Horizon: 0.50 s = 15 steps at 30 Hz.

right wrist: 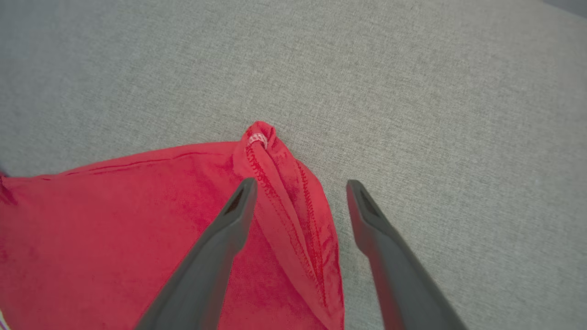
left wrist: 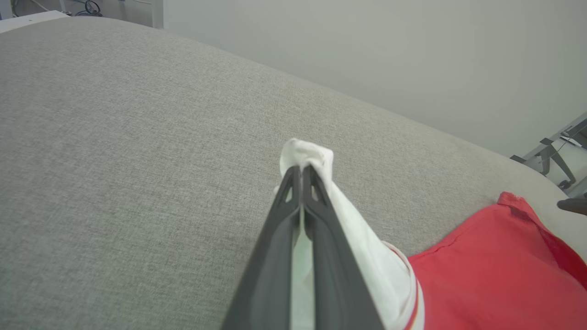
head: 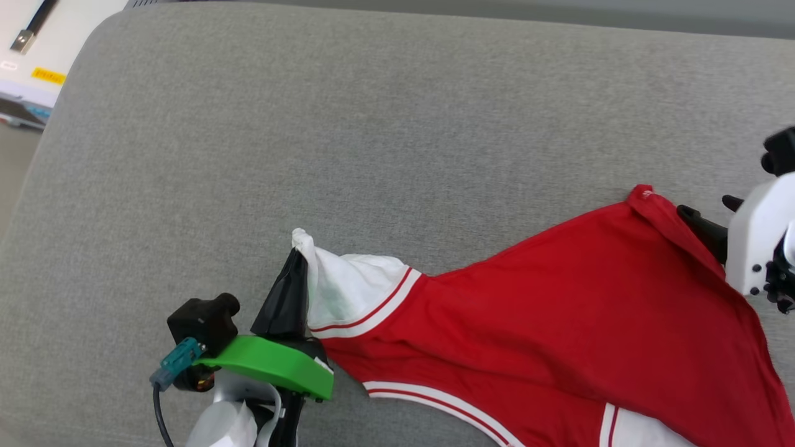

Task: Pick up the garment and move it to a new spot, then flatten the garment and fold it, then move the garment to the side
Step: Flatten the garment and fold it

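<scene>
Left gripper (left wrist: 301,171) clamped tight on the white sleeve tip of the garment (head: 559,310) – red jersey lies spread rightward over the grey cushion (head: 372,124); right gripper (right wrist: 301,183) jaws wide apart, straddling the red hem corner, holding nothing – bare grey fabric beyond

A broad grey woven-fabric surface (head: 385,136) with a rounded far-left corner spreads under soft, even light. Beyond its far edge rises a plain pale wall (left wrist: 390,55). At far left sits a white unit (head: 62,43) bearing a yellow label (head: 48,76) (its text too small to read); at far right stands a dark metal frame (left wrist: 550,156).
</scene>
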### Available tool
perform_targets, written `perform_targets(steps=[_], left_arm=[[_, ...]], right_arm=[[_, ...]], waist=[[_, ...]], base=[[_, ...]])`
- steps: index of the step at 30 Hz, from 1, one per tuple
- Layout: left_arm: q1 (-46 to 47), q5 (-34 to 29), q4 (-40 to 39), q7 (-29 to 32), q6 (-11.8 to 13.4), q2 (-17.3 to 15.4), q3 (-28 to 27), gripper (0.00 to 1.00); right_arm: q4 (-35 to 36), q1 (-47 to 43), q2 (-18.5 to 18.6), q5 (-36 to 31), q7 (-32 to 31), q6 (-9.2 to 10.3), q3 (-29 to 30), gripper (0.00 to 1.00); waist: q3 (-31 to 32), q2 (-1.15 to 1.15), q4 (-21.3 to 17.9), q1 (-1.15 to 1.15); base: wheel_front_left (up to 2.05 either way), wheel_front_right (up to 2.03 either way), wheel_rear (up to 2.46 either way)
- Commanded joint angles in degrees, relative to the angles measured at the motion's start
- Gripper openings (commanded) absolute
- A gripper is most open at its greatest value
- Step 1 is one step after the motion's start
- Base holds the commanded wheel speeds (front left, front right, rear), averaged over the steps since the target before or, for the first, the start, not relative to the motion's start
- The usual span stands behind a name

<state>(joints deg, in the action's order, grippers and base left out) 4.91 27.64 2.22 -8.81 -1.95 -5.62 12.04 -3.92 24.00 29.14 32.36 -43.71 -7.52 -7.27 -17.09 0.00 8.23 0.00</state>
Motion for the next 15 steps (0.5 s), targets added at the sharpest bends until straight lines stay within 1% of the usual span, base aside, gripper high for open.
perform_targets(steps=[1, 5, 12, 15], left_arm=[[1.32, -0.13, 0.47, -0.65, -0.65, 0.27, 0.24, 0.0], [2.86, -0.04, 1.48, -1.82, -1.16, 0.64, 0.99, 0.0], [4.86, 0.28, 3.44, -3.49, -1.86, 1.1, 1.81, 0.0], [5.11, 0.51, 4.38, -3.99, -1.99, 1.23, 1.89, 0.0]], right_arm=[[-0.56, 1.86, 0.75, 0.8, -2.0, 0.03, -1.75, 1.0], [-2.55, 6.03, 3.13, 1.89, -5.87, 0.03, -7.85, 1.0], [-9.08, 9.9, 6.85, 2.28, -4.97, 0.03, -17.69, 1.0], [-12.39, 9.53, 7.42, 4.14, -5.55, 0.03, -20.77, 1.0]], waist=[[-2.04, 0.0, 2.11, 0.0], [-3.56, 0.0, 3.34, 0.0], [-5.86, 0.0, 5.01, 0.0], [-6.03, 0.0, 5.21, 0.0]], base=[[0.0, 0.0, 0.0], [0.0, 0.0, 0.0], [0.0, 0.0, 0.0], [0.0, 0.0, 0.0]])
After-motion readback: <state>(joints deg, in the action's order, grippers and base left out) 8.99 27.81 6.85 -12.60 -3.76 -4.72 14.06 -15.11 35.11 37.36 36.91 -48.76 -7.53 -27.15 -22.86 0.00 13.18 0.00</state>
